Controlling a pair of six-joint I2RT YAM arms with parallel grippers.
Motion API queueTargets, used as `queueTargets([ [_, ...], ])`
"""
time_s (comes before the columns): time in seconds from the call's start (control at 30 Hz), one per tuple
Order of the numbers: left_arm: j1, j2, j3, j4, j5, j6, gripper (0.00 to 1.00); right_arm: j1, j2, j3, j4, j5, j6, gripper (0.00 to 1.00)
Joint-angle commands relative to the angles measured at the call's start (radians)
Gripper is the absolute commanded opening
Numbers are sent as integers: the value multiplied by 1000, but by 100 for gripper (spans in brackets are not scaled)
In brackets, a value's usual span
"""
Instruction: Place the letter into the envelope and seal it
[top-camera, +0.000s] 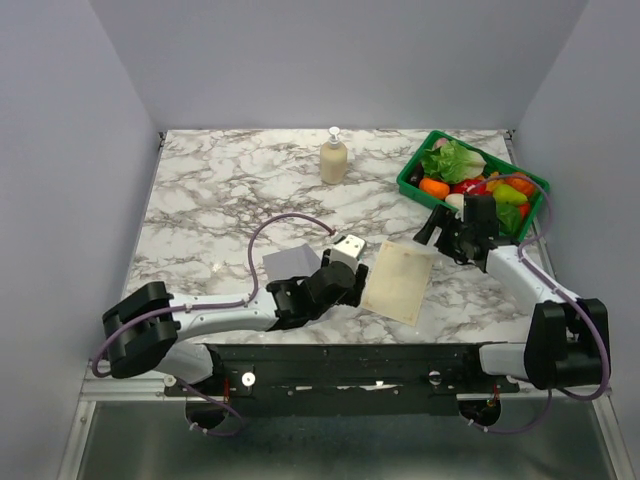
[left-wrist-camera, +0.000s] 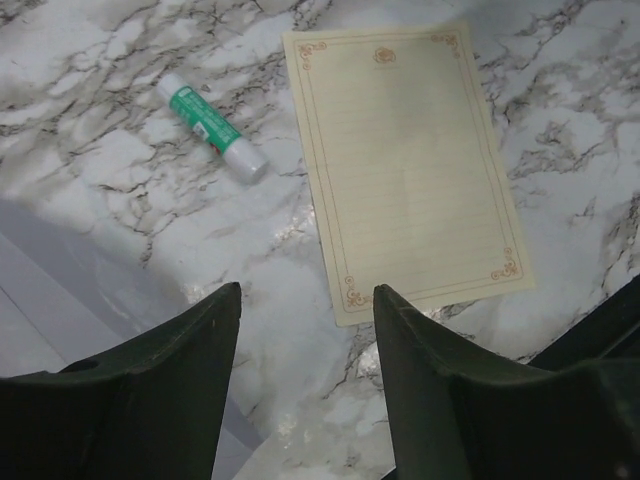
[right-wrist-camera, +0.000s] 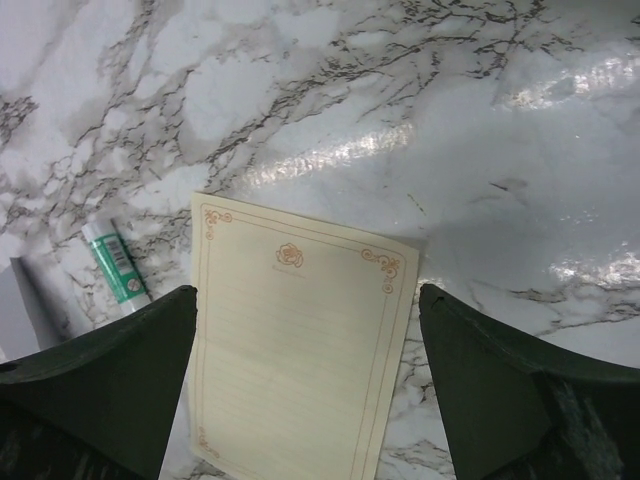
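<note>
A: Marble-veined tabletop (top-camera: 200, 200) under plain grey walls; near the front edge, between the two arms, the letter (top-camera: 399, 281), cream and lying flat.

B: Shows whole from the left wrist, with ornament at each corner; loses its near end past the bottom frame edge from the right wrist.

A: And the envelope (top-camera: 290, 262)?

B: Grey, just left of the letter and apart from it; partly covered from above by the left arm; cut to a pale wedge at the frame edge in both wrist views; flap impossible to make out.

A: Left gripper (left-wrist-camera: 305, 380)?

B: Jaws parted, only bare marble between them; hovers just short of the letter's near corner; height above the table hard to judge.

A: Right gripper (right-wrist-camera: 305, 400)?

B: Spread wide, holding nothing; poised by the letter's far right corner.

A: Anything else?

B: Green-and-white glue stick (left-wrist-camera: 213, 128) on the marble between envelope and letter, hidden from above under the left arm, label too small to read; green basket (top-camera: 412, 190) of vegetables behind the right gripper; pump bottle (top-camera: 334, 158) at the back.
</note>
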Motion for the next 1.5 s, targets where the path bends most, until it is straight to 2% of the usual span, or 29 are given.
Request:
queueTargets([
  [0.0, -32, 81, 26, 63, 64, -58, 56, -20, 42, 7, -67, 87, 4, 96],
  [0.13, -72, 157, 39, 76, 76, -76, 38, -40, 68, 32, -86, 73, -40, 96],
  [0.17, -76, 185, 40, 86, 78, -86, 30, -45, 78, 37, -89, 64, -51, 96],
  [0.27, -88, 237, 45, 109, 90, -99, 15, -51, 113, 52, -95, 30, -88, 96],
  [0.33, -93, 260, 48, 117, 94, -104, 11, -51, 133, 58, -98, 3, -109, 97],
  [0.67, -95, 386, 91, 145, 88, -127, 6, -51, 220, 95, -109, -52, -129, 97],
  [0.93, -95, 395, 62, 143, 87, -139, 3, -50, 275, 126, -136, -83, -162, 96],
  [1.03, -95, 389, 48, 146, 90, -141, 1, -51, 289, 133, -149, -89, -179, 93],
  [1.17, -96, 383, 43, 142, 94, -132, 0, -51, 306, 139, -149, -147, -194, 73],
  [1.47, -95, 380, 46, 140, 99, -121, 0, -51, 334, 136, -140, -236, -208, 77],
])
